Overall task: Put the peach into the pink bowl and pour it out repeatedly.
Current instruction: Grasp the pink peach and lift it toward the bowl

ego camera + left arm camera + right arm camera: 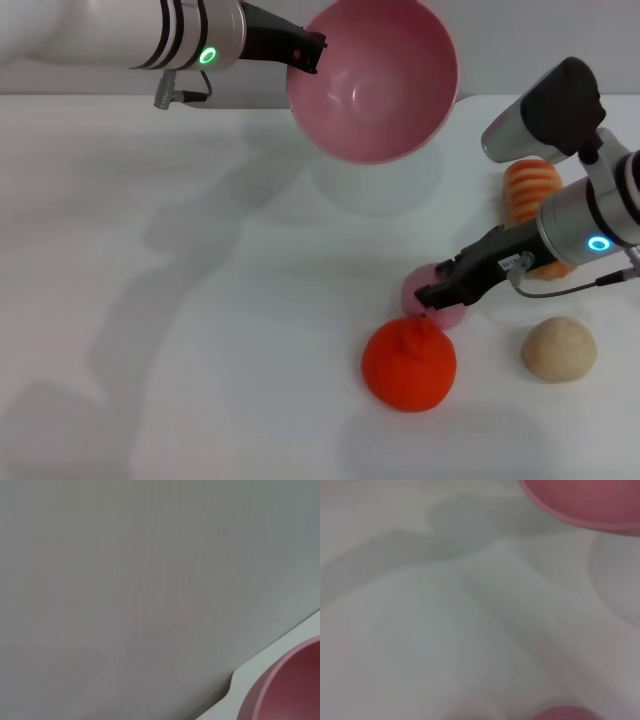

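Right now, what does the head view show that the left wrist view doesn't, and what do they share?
Only the head view shows the left tool holding the raised bowl's rim, the right tool down at the peach, the orange fruit, the beige ball and a striped orange item. Both views show a plain grey background. Both show the pink bowl and the white table.

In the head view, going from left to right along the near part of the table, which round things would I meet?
Orange fruit → peach, with the right end effector on it → beige ball.
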